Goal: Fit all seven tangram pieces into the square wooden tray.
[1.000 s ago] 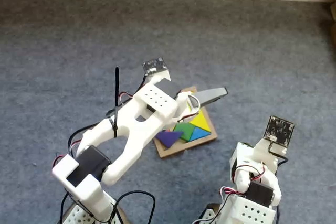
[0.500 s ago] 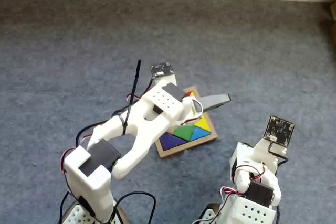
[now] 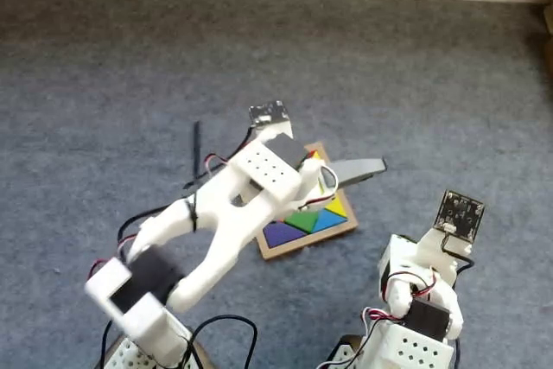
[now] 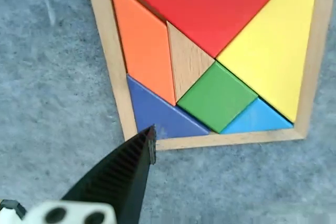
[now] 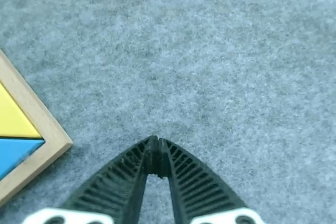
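We see a grey carpet (image 3: 415, 84) under both arms. On it, beneath the left arm's wrist, lies the square wooden tray (image 4: 116, 85). It holds a large red triangle (image 4: 210, 3), a large yellow triangle (image 4: 273, 61), an orange parallelogram (image 4: 144, 51), a dark blue triangle (image 4: 157, 116), a green square (image 4: 218, 95) and a small light-blue triangle (image 4: 257, 119). We cannot tell whether the wood-coloured triangle (image 4: 186, 64) is a piece or bare tray floor. The left gripper (image 3: 346, 172) is spread wide and empty. The right gripper (image 5: 156, 156) is pressed together, empty, over carpet near a tray corner.
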Robot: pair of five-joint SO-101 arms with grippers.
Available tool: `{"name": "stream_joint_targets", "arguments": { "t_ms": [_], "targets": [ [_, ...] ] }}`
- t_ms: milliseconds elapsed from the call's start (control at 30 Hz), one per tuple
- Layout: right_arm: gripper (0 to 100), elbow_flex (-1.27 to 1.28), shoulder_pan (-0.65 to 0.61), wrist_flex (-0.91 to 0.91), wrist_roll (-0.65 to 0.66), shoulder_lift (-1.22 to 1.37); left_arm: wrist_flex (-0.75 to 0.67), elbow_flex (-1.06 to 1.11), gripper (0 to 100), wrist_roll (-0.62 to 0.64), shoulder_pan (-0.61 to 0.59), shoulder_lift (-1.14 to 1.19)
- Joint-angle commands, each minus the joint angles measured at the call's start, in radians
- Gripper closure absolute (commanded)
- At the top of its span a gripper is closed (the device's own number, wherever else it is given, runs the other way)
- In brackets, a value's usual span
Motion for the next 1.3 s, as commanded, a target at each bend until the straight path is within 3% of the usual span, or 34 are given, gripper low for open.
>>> {"name": "stream_joint_targets", "arguments": {
  "t_ms": [0, 400, 567, 967, 1267],
  "targets": [
    [99.3, 0.143, 0.012, 0.007, 0.011, -0.013, 0.091, -0.015, 16, 0.021, 0.007, -0.174],
    [99.3, 0.143, 0.012, 0.007, 0.011, -0.013, 0.114, 0.278, 16, 0.014, 0.007, -0.642],
    [99.3, 0.143, 0.012, 0.007, 0.011, -0.013, 0.114, 0.401, 16, -0.112, -0.005, -0.839],
    [99.3, 0.143, 0.012, 0.007, 0.011, -0.013, 0.114, 0.555, 16, -0.446, -0.325, -1.165],
    [99.3, 0.143, 0.010, 0.007, 0.011, -0.012, 0.112, 0.690, 16, -0.569, -0.504, -1.346]
  ]
}}
